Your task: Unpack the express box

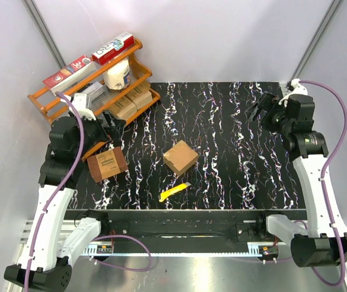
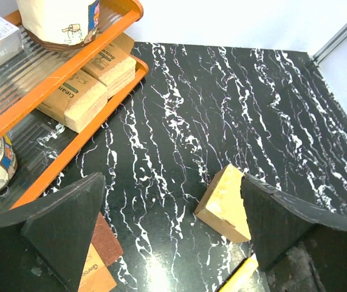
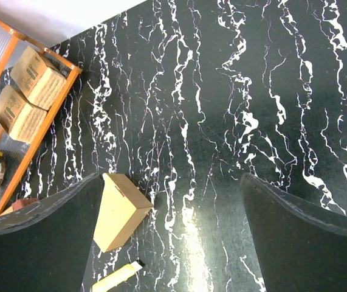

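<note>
A: Express box (image 1: 180,157), where?
B: Mid-desk (image 1: 240,158), slightly nearer front edge; sits flat, turned diamond-wise, corners twd the edges; approx. cube, no clear long axis.
A: Jaws?
B: Left jaws apart, empty; right jaws same.

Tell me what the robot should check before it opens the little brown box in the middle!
1. Express box sits alone on the table, nothing touching it: ok.
2. Its top flaps are closed, ready to be opened: ok.
3. Left gripper open and empty: ok.
4. Right gripper open and empty: ok.
5. Yellow cutter lies free, just in front of the box: ok.
6. Cutter blade out or tucked in: cannot tell.
</note>
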Tool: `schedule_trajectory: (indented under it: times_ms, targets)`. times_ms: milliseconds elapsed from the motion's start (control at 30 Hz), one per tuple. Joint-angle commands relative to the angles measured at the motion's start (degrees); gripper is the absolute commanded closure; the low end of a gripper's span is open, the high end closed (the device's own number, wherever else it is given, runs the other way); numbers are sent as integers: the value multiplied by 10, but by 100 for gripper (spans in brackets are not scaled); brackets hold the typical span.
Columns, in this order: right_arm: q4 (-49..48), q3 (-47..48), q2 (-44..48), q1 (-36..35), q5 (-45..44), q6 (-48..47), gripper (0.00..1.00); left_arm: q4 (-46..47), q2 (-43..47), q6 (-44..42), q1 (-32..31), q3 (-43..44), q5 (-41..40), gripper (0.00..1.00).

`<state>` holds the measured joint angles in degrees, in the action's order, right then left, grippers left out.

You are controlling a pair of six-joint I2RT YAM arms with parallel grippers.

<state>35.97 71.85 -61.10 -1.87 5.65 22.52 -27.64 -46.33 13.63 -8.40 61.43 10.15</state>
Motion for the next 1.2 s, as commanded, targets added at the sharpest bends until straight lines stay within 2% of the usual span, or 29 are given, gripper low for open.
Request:
schedule_trajectory:
  times_ms: [0,167,267,300,400,433,533,633,800,900,933,967,1000,1067,1167]
  targets:
    - [-19,-2,5,-1,28,-35,0,40,9,54,-1,17,-24,1]
    - [-48,-25,10,-2,116,-46,0,53,38,103,0,14,-79,1]
    - [-73,-46,25,-16,124,-42,0,29,37,105,0,29,-92,1]
    - [-73,-47,26,-20,124,-43,0,28,38,99,0,29,-82,1]
    - [-64,-47,5,-45,119,-41,0,40,45,63,0,6,29,1]
    - [-56,-45,-2,-59,111,-39,0,56,48,63,-1,-19,89,1]
    - [-51,-43,-39,-125,79,-27,2,61,38,94,-1,-66,149,1]
    - [-52,-41,-87,-191,47,-11,5,59,13,145,-5,-113,201,1]
    - [-86,-54,-162,-251,31,16,11,83,-15,199,-63,-179,190,1]
    - [-84,-38,-221,-275,3,31,23,110,-49,230,-105,-200,141,1]
    - [-45,-23,-241,-278,-24,42,34,115,-62,239,-112,-203,113,1]
    - [-27,6,-260,-280,-35,46,39,115,-90,257,-117,-203,96,2]
    - [-13,17,-284,-280,-49,50,45,114,-104,265,-127,-203,81,6]
    - [-9,23,-297,-281,-96,72,51,116,-139,276,-139,-204,44,10]
    - [-11,41,-328,-281,-121,74,53,109,-185,281,-158,-195,32,17]
